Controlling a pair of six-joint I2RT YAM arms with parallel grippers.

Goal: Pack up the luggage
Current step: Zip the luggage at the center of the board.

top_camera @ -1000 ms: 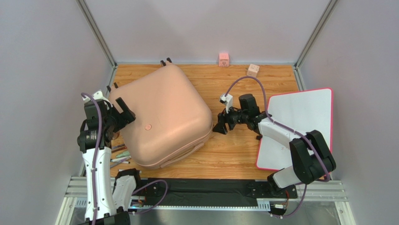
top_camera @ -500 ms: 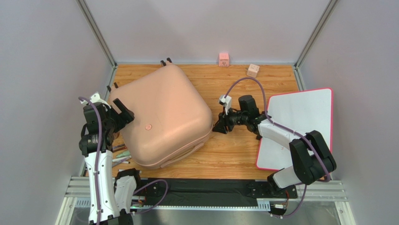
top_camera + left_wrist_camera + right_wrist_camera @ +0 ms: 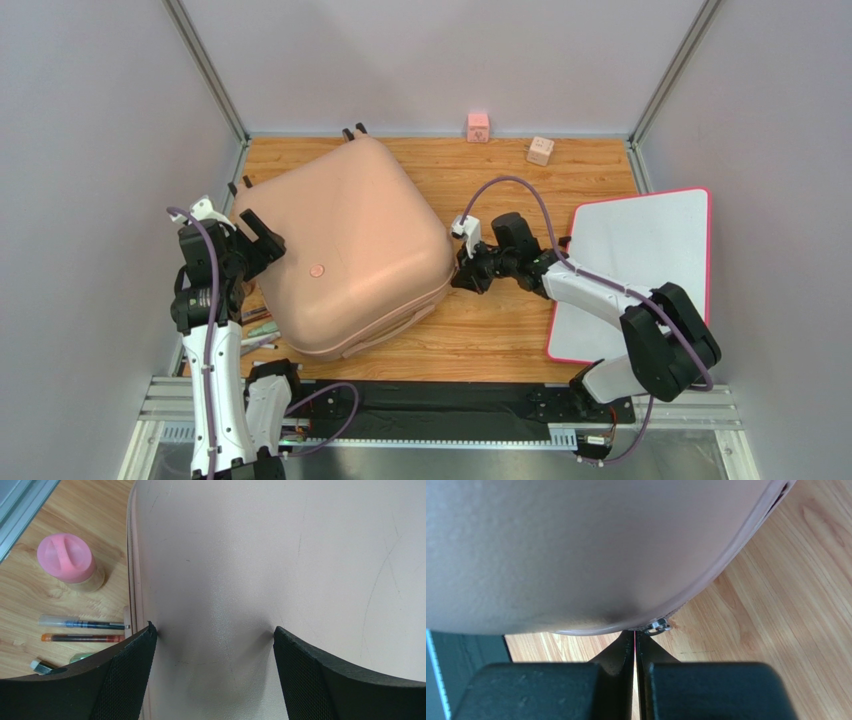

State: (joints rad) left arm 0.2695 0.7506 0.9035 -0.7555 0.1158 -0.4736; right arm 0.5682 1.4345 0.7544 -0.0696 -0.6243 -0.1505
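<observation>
The luggage (image 3: 345, 245) is a pale pink hard-shell suitcase lying closed and flat on the wooden table, turned at an angle. Its shell fills the left wrist view (image 3: 275, 555) and the top of the right wrist view (image 3: 576, 545). My left gripper (image 3: 262, 235) is open, its fingertips (image 3: 145, 635) resting on the shell by the left rim and zip seam. My right gripper (image 3: 462, 278) is at the suitcase's right corner. Its jaws (image 3: 635, 632) are shut, with a thin red sliver pinched at the tips and the metal zipper pull ring (image 3: 658, 626) right beside them.
A flat white board with a pink rim (image 3: 640, 260) lies at the right under my right arm. A pink cube (image 3: 478, 127) and a beige cube (image 3: 540, 150) sit by the back wall. A pink-capped bottle (image 3: 67, 562) and several pens (image 3: 82, 625) lie left of the suitcase.
My right gripper has moved left to the suitcase corner and gone from open to shut. My left arm settled slightly lower and stays open on the shell.
</observation>
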